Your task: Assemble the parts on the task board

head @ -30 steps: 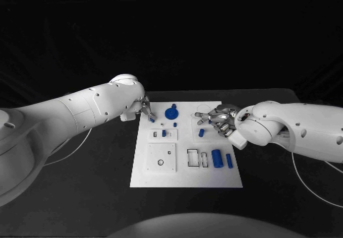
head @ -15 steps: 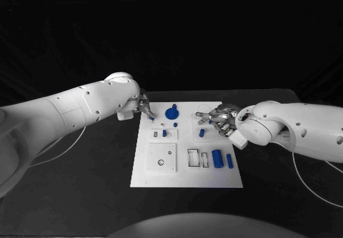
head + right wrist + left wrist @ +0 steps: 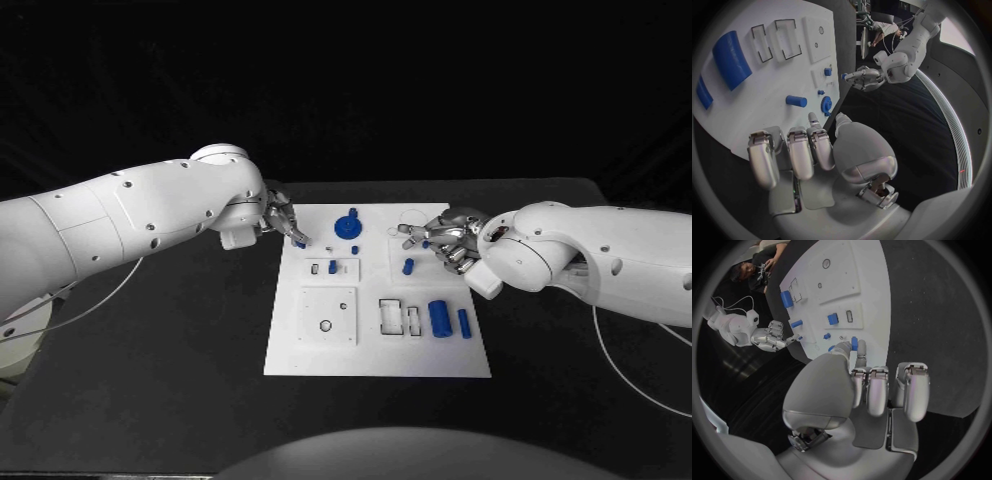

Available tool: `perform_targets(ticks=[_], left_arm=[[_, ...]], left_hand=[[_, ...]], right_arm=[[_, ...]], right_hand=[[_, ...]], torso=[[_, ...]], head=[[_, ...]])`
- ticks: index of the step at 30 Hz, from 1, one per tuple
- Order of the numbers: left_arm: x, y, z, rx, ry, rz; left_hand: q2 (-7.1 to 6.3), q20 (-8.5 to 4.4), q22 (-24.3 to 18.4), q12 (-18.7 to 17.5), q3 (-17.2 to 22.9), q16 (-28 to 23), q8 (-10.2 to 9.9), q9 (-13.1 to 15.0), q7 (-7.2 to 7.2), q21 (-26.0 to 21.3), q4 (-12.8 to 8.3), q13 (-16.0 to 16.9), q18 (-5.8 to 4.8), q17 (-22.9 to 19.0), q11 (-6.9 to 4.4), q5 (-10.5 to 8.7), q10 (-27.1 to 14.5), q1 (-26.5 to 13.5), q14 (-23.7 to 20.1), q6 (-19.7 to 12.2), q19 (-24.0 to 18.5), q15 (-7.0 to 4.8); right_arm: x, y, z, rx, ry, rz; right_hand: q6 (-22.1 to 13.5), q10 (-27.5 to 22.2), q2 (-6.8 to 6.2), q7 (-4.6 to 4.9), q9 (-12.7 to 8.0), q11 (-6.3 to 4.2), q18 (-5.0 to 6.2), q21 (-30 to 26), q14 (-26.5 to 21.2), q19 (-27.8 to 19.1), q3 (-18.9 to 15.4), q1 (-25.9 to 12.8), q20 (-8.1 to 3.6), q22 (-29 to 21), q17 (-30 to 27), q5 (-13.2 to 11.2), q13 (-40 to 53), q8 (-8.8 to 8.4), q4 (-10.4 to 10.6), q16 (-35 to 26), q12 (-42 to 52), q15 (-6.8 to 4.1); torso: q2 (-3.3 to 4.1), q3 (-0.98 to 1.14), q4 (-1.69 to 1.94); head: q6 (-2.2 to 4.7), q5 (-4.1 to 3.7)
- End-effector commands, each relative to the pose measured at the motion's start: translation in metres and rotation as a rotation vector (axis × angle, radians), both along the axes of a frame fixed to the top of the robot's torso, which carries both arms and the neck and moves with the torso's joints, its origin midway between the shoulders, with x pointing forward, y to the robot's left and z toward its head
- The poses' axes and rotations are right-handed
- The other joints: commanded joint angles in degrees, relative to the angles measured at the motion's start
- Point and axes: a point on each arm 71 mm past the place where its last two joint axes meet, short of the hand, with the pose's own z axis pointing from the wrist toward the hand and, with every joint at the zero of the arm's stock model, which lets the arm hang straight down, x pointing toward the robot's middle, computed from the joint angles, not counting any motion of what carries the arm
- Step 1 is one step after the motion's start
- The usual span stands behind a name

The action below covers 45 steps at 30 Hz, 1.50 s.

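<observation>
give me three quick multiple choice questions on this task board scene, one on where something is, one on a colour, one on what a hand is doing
1. Where is the left hand?
A. at the task board's far left corner
B. over the board's near edge
C. off the table

2. What colour is the gear-shaped part at the far end of the task board?
A. red
B. blue
C. yellow

3. What is the left hand doing?
A. lying flat with nothing in it
B. pinching a small blue part in its fingers
C. lifting the whole board

Answers:
1 A, the head view shows the hand at that far left corner.
2 B, it is blue against the white plate.
3 B, the left wrist view shows the small piece between the fingertips.
</observation>
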Motion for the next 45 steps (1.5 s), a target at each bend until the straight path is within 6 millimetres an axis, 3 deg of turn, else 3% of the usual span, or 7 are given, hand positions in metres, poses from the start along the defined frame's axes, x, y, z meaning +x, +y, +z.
perform_targets(ticks=[1,7,15,23,33,45], left_arm=[[-0.008,0.0,-0.001,0.021,0.046,0.047],[-0.02,-0.007,-0.002,0.047,0.056,0.051],[-0.027,-0.021,-0.007,0.068,0.072,0.03],[-0.026,-0.027,-0.012,0.096,0.064,0.02],[-0.026,-0.03,-0.015,0.113,0.067,0.006],[-0.023,-0.03,-0.022,0.118,0.074,0.012]], left_hand=[[-0.43,-0.23,15.09,0.14,0.4,0.15,0.3,0.74,-0.35,0.2,-0.03,15.0,-0.87,15.09,-0.26,0.37,5.95,0.32,5.96,0.67,6.02,-0.26],[-0.87,-0.27,15.09,0.14,0.81,0.15,0.34,0.85,-0.37,0.2,-0.25,15.0,-0.87,15.09,-0.29,0.56,5.95,0.84,5.96,0.63,6.02,-0.29],[-2.08,-0.34,15.09,0.14,1.33,0.15,0.55,1.17,-0.43,0.2,-0.37,15.0,-0.87,15.09,-0.34,2.33,5.95,0.97,5.96,0.81,6.02,-0.36],[-2.24,-0.35,15.09,0.14,1.61,0.15,0.58,1.26,-0.41,0.2,-0.46,15.0,-0.87,15.09,-0.35,2.79,5.95,1.08,5.96,0.77,6.02,-0.37],[-2.22,-0.36,15.09,0.14,1.8,0.15,0.56,1.29,-0.38,0.2,-0.48,15.0,-0.87,15.09,-0.34,2.99,5.95,1.14,5.96,0.7,6.02,-0.37],[-2.09,-0.36,15.09,0.14,2.13,0.15,0.55,1.35,-0.31,0.19,-0.5,15.0,-0.87,15.09,-0.3,3.16,5.95,1.25,5.96,0.61,6.01,-0.36]], right_arm=[[0.0,0.001,0.0,0.001,0.003,0.013],[0.0,0.002,0.0,0.002,0.002,0.015],[-0.001,0.002,0.0,0.002,0.003,0.016],[-0.001,0.003,0.0,0.005,0.0,0.018],[-0.002,0.003,0.0,0.005,0.002,0.02],[-0.001,0.004,0.0,0.005,0.003,0.023]], right_hand=[[-0.5,6.01,0.01,0.73,0.07,0.33,-0.38,0.26,6.08,6.0,-0.32,0.58,0.42,15.09,15.05,0.32,15.05,0.23,0.02,0.23,0.22,0.28],[-0.53,6.01,0.07,0.75,0.09,0.35,-0.38,0.26,6.08,6.0,-0.38,0.66,0.44,15.09,15.05,0.33,15.05,0.3,0.03,0.23,0.22,0.29],[-0.54,6.01,0.08,0.75,0.09,0.35,-0.38,0.26,6.08,6.0,-0.39,0.68,0.44,15.09,15.05,0.33,15.05,0.32,0.03,0.23,0.22,0.3],[-0.55,6.01,0.09,0.76,0.1,0.36,-0.38,0.26,6.08,6.0,-0.41,0.7,0.45,15.09,15.05,0.33,15.05,0.34,0.04,0.23,0.22,0.3],[-0.55,6.01,0.09,0.76,0.1,0.36,-0.38,0.26,6.08,6.0,-0.41,0.7,0.45,15.09,15.05,0.33,15.05,0.34,0.04,0.23,0.22,0.3],[-0.55,6.01,0.09,0.76,0.1,0.36,-0.38,0.26,6.08,6.0,-0.41,0.7,0.45,15.09,15.05,0.33,15.05,0.34,0.04,0.23,0.22,0.3]], torso=[[0.01,-0.08,0.02],[0.11,-0.12,-0.08],[0.11,-0.06,-0.1],[0.09,0.0,-0.1],[0.03,-0.08,-0.09],[0.02,-0.05,-0.13]], head=[[-0.15,0.07],[-0.14,0.34],[-0.32,0.56],[-0.45,0.84],[-0.74,0.76],[-0.63,0.8]])
